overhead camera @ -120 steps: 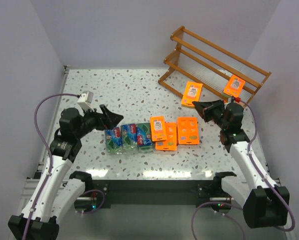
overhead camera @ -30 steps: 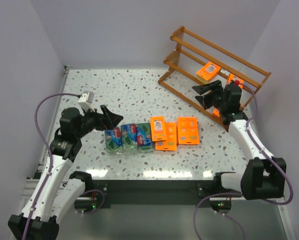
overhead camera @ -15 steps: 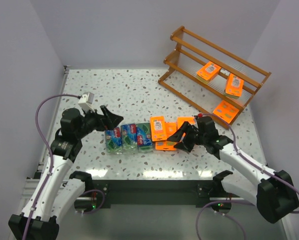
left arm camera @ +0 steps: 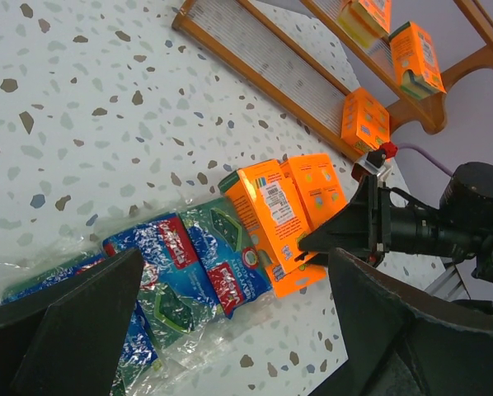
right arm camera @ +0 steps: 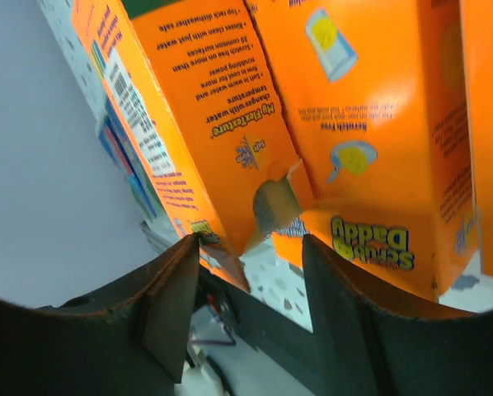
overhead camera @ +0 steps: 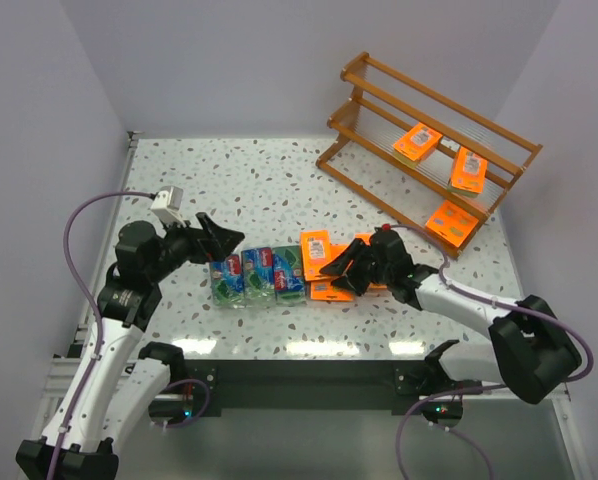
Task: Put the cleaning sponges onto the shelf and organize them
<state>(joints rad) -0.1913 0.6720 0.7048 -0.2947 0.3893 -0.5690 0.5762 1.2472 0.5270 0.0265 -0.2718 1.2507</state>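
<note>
The shelf [overhead camera: 351, 75] stands at the back right with three orange cleaning sponges on it: one [overhead camera: 417, 143] and another [overhead camera: 468, 169] on its tiers, a third [overhead camera: 449, 222] at the low end. Three green-and-blue packs [overhead camera: 257, 272] lie in a row mid-table. Beside them lie orange packs [overhead camera: 317, 255]. My right gripper [overhead camera: 341, 268] is low at these packs, open, its fingertips [right arm camera: 189, 247] on either side of the near end of a labelled orange pack [right arm camera: 205, 124]. My left gripper [overhead camera: 217, 240] hangs open above the green-and-blue packs [left arm camera: 205, 264], holding nothing.
A second orange pack [right arm camera: 370, 148] lies under and beside the labelled one, partly under my right finger. The right arm's body covers a further orange pack [overhead camera: 371, 240] in the top view. Speckled table [overhead camera: 229, 180] stretches to the left and back.
My right arm left the shelf, where orange packs now sit, and swung down left to the orange packs on the table. Its jaws have widened. The left arm barely moved.
</note>
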